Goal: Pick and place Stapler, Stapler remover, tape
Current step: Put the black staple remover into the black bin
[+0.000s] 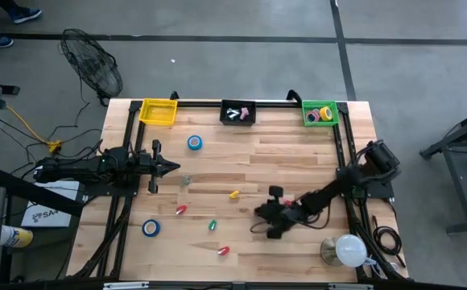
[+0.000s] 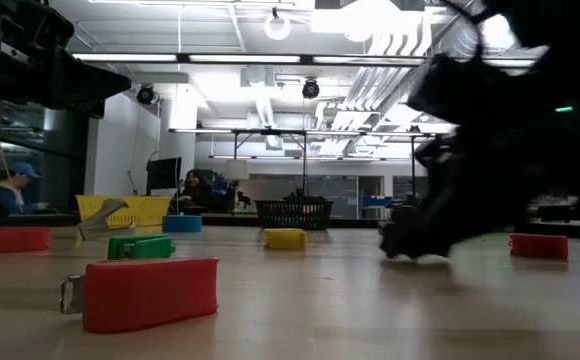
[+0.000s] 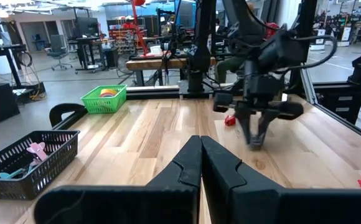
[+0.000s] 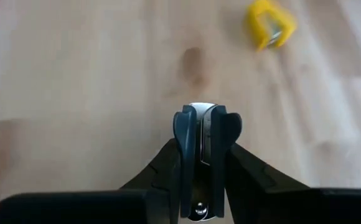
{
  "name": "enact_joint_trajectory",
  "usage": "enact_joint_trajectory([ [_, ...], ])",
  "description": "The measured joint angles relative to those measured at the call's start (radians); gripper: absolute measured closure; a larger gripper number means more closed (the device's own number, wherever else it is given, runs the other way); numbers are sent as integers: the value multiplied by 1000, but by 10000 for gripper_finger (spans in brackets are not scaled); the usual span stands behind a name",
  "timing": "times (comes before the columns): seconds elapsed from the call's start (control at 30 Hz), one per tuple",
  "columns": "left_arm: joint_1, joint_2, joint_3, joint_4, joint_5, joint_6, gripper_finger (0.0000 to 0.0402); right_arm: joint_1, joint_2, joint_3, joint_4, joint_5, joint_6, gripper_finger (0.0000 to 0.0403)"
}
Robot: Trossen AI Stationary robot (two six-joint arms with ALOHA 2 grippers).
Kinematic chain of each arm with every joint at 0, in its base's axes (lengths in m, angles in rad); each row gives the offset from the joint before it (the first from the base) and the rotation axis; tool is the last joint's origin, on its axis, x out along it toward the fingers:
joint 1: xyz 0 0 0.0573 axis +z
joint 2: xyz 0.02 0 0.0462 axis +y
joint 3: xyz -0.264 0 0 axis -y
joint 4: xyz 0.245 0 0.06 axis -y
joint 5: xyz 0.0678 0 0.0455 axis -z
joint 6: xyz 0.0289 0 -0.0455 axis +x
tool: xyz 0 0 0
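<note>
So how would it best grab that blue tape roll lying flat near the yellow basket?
Probably from straight above. The blue tape roll lies flat with its hole facing up, so one finger could drop into the hole and the other outside, pinching the ring's wall. The left gripper, shut now, is the nearer one and would need to open first.

bright overhead light, blurred right arm (image 2: 490, 150)

Overhead view straight down, low view level across table (image 2: 370, 300), wrist views close, forward
</note>
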Motion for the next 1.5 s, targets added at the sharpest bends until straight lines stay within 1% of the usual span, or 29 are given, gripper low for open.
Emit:
enact_joint_trajectory([
  [0.13,0,0,0,0,0,0,400,-106,0,42,-7,-59,-124,323],
  [0.3,0,0,0,0,0,0,400,-263,0,125,-88,-145,-299,323],
  [0.5,0,0,0,0,0,0,400,-463,0,257,-229,-157,-482,323],
  [0.63,0,0,0,0,0,0,400,-585,0,330,-269,-156,-542,323],
  [0.8,0,0,0,0,0,0,400,-694,38,421,-304,-159,-548,323],
  [1.2,0,0,0,0,0,0,400,-846,169,638,-312,-165,-490,319],
  [1.37,0,0,0,0,0,0,400,-904,220,709,-361,-171,-385,316],
  [1.5,0,0,0,0,0,0,400,-950,261,746,-386,-208,-305,315],
])
